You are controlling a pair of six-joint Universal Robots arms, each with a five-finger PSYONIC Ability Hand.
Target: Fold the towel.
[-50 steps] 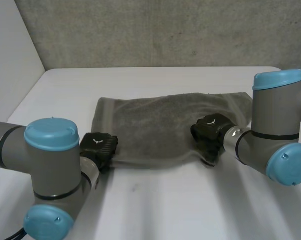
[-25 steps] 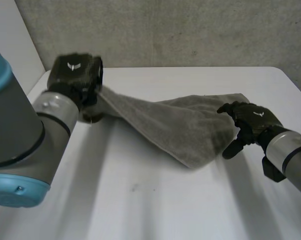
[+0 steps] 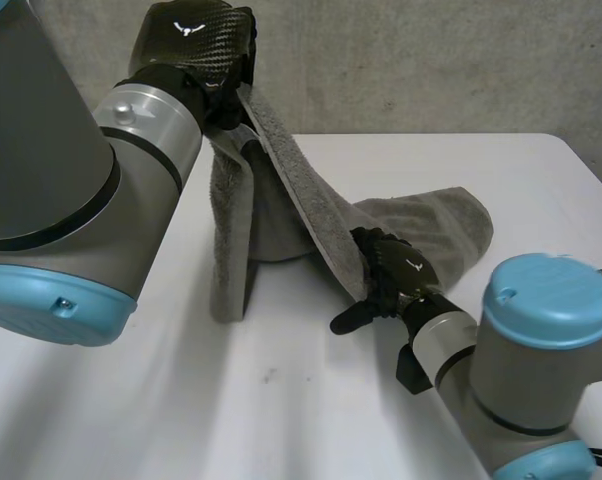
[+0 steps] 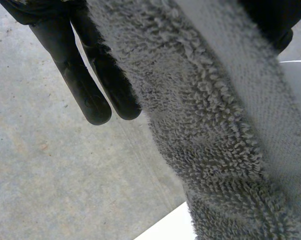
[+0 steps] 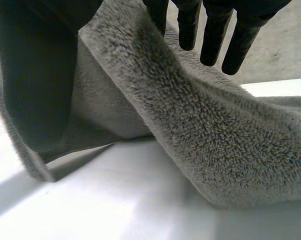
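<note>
The left hand, raised high, pinches one end of the grey towel, which hangs down to the white counter. The right hand lays straight, spread fingers against the towel's stretched edge.

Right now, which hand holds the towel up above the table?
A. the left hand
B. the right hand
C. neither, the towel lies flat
A: the left hand pinches one end of the towel high above the table, while the right hand is low, at the towel's near edge.
</note>
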